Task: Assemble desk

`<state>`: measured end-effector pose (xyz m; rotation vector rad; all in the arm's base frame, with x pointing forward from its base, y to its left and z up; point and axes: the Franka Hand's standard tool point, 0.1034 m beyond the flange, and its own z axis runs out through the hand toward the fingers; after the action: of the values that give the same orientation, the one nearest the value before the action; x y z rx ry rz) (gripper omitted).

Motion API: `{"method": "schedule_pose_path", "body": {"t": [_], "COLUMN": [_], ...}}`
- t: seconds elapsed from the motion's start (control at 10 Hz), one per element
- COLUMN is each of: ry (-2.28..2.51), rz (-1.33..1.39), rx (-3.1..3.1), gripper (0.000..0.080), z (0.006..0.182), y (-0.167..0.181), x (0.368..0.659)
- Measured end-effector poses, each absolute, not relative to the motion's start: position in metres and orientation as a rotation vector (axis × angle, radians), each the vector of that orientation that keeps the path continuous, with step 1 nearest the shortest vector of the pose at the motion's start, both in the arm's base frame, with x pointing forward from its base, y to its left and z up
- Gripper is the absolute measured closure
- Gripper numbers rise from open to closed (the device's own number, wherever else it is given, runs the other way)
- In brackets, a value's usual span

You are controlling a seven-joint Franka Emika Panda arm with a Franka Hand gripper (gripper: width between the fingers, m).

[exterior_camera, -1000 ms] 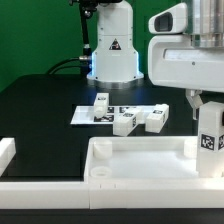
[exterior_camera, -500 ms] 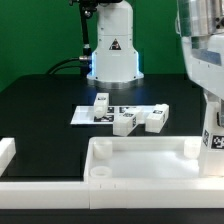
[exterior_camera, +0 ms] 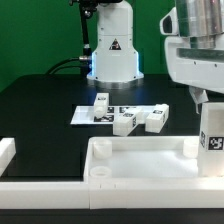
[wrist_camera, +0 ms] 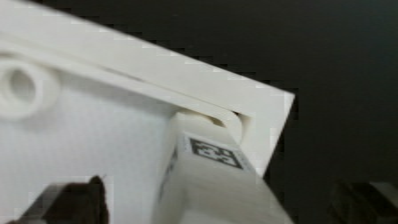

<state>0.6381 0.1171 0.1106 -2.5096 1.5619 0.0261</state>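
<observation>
**Exterior view.** The desk's tabletop (exterior_camera: 140, 165) lies at the front of the black table (exterior_camera: 40, 110), rim up. A round socket (exterior_camera: 100, 171) shows at the near corner on the exterior view's left. One tagged leg (exterior_camera: 211, 140) stands upright at its near corner on the exterior view's right. The gripper (exterior_camera: 205, 100) hangs directly over the top of that leg. From here I cannot tell whether the claw is clenched on the leg or released.

The marker board (exterior_camera: 85, 113) lies behind the tabletop and carries three loose legs: one (exterior_camera: 100, 106) toward the left, one (exterior_camera: 124, 123) in the middle and one (exterior_camera: 156, 118) just beside it on the right. A low white border wall (exterior_camera: 8, 152) runs along the left and front edges of the table.

Half a second ago the hand showed a narrower side. It has since turned and now shows a broad face, much as it did a second ago. The upright leg is at the same corner, and the three loose legs have not moved.

**Wrist view.** The picture is blurred. The tabletop (wrist_camera: 89, 130) fills much of it, with a round socket (wrist_camera: 18, 88) near one edge. The leg (wrist_camera: 217, 165), tag facing the camera, sits in the corner against the rim. The gripper (wrist_camera: 214, 205) straddles it, and a dark finger (wrist_camera: 71, 203) shows off to one side. The gripper is open and clear of the leg.
</observation>
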Motion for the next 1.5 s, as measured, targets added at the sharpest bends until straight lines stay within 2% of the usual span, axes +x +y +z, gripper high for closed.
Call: {"method": "schedule_pose_path", "body": {"t": [0.4,0.7,1.0,1.1,1.2,1.3,1.5], "ry": [1.194,0.525,0.516,0.606,0.671,0.805,1.077], "rz": [-0.014,-0.124,-0.148,-0.14,-0.135,-0.124,-0.086], "rx": [-2.703,-2.98,-2.976,-2.951,-2.934,-2.899,-2.791], "gripper": [0.0151,0.0151,0.0178,0.0349,0.0349,0.0505,0.0505], "z": [0.11,0.113,0.11,0.11,0.11,0.109,0.11], "y": [0.116,0.11,0.111,0.112,0.112,0.109,0.106], "x": [0.638,0.643,0.639,0.639,0.639,0.639,0.64]}}
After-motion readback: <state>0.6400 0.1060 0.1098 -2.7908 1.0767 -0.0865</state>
